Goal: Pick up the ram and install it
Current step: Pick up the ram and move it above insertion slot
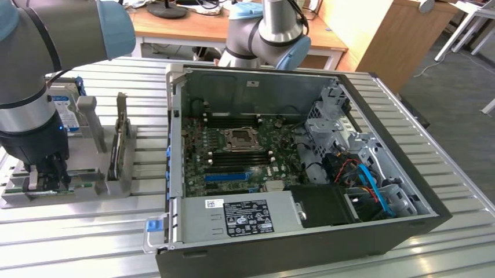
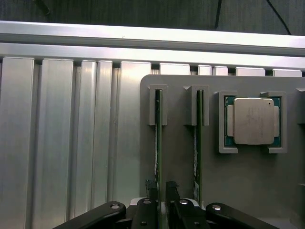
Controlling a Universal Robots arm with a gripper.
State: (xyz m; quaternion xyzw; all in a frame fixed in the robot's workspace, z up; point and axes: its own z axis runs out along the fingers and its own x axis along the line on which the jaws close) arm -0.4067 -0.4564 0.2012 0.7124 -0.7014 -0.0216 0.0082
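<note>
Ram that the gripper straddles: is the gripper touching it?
Cannot tell. In the wrist view the gripper straddles the ram, but neither contact nor a gap shows plainly.

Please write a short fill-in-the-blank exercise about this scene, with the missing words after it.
___ long green ram sticks stand on edge in the grey plastic holder.
The square silver processor chip lies ___ in that holder.
The robot's hand is at one ___ stick.
The open black computer case stands to the exterior view's ___ of the holder.
Missing words: two; flat; ram; right.
</note>
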